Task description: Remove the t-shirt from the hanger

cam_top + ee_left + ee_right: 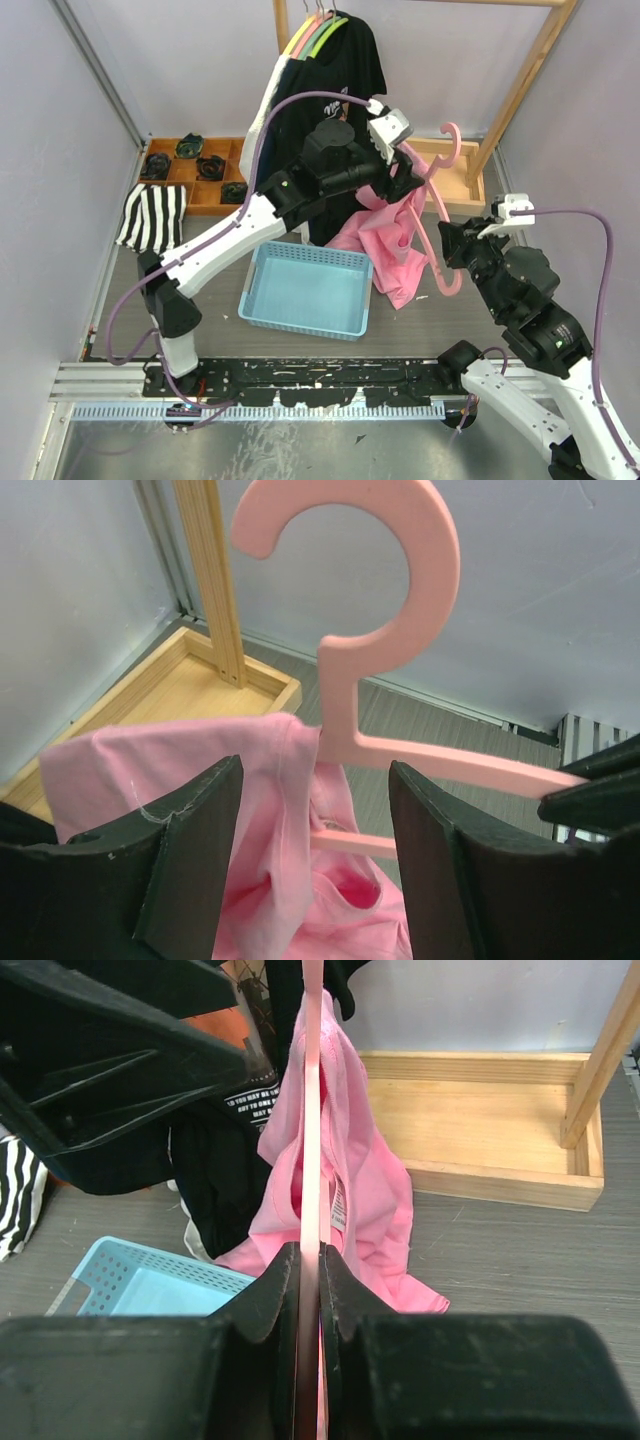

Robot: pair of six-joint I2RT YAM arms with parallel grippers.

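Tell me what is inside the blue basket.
In the top view, the floor of the blue basket shows nothing lying on it. The pink t-shirt hangs just beyond its far right corner, so the inside just there is in view.

Pink hanger (400, 630) seen upright with hook at the top, pink t-shirt (180, 770) bunched over one shoulder and hung below, left gripper (315, 780) spread wide, dark fingers (190, 860) set either side of the cloth, wooden tray (190, 685) and post (210, 580) placed behind against the wall (540, 600)
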